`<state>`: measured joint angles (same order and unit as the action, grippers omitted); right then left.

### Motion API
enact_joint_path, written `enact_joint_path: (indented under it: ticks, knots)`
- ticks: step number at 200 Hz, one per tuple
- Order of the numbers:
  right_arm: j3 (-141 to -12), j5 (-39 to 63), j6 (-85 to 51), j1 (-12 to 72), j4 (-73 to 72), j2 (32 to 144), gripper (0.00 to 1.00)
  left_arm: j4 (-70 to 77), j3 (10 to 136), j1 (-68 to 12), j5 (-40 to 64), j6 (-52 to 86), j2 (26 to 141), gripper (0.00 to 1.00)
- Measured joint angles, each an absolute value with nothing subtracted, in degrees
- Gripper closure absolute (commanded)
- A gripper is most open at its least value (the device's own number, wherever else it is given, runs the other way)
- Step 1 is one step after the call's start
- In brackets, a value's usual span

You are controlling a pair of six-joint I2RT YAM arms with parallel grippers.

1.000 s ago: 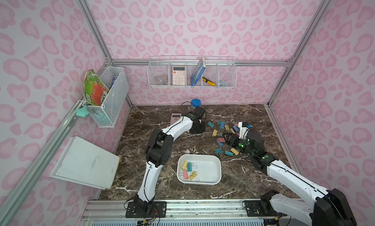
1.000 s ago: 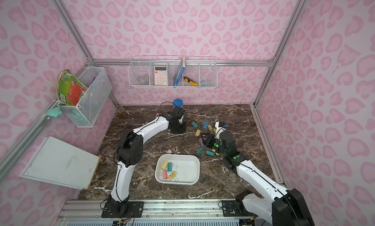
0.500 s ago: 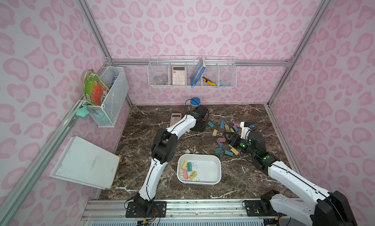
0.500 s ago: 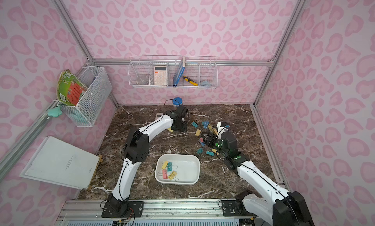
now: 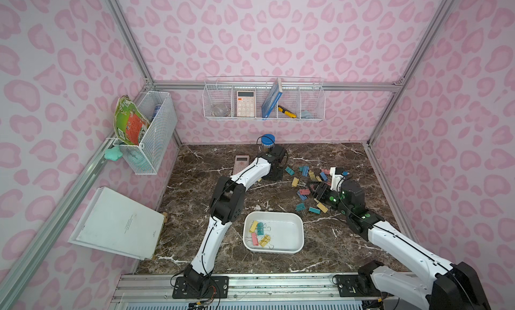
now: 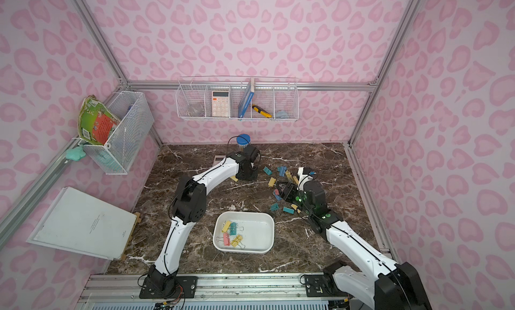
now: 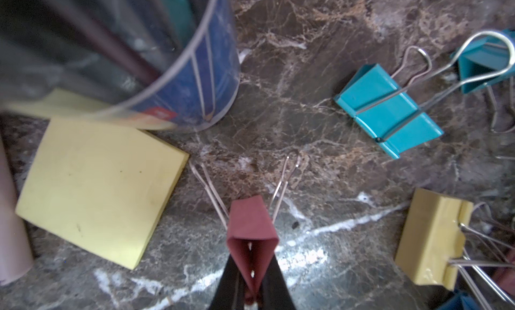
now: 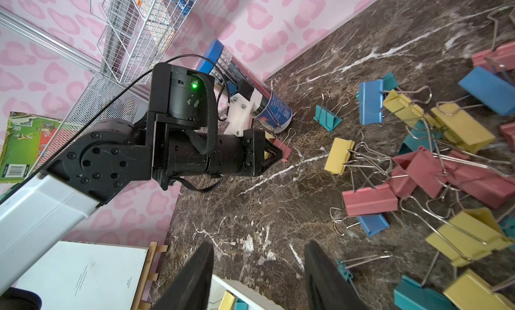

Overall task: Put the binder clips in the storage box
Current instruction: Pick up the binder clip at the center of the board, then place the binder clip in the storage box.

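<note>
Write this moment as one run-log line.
left gripper: shut on pink binder clip | right gripper: open, empty | storage box: few clips inside

This is a robot laboratory test cell. Pink patterned walls (image 5: 250, 30) are fixed on a bare aluminium frame (image 5: 362, 86), and two white robot arms (image 5: 211, 239) are bolted to a metal rail (image 5: 278, 286) in front of a marble-look bench (image 5: 192, 205). Wire baskets (image 5: 316, 99), a calculator (image 5: 245, 103) and binder clips (image 5: 305, 170) dress it like an office desk.
</note>
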<state>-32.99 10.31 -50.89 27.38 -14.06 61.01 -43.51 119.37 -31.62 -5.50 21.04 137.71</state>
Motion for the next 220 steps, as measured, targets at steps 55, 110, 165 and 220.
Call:
enact_joint_path:
  ticks: [55,110,165,220]
  knots:
    - [-32.1,10.8,-51.0,25.3,-14.8,61.8,0.44,-41.8,114.8,-34.1,-0.9,20.6,132.4,1.0]
    - [-29.2,15.8,-52.5,18.9,-19.7,61.8,0.42,-38.5,104.7,-38.0,2.7,21.1,119.5,1.0]
    - [-31.6,16.9,-51.1,16.3,-17.8,61.3,0.42,-39.4,87.3,-44.2,1.7,22.8,94.2,1.0]
    - [-34.8,15.7,-48.8,17.0,-15.1,65.1,0.42,-46.8,71.1,-50.5,0.9,24.1,78.0,1.0]
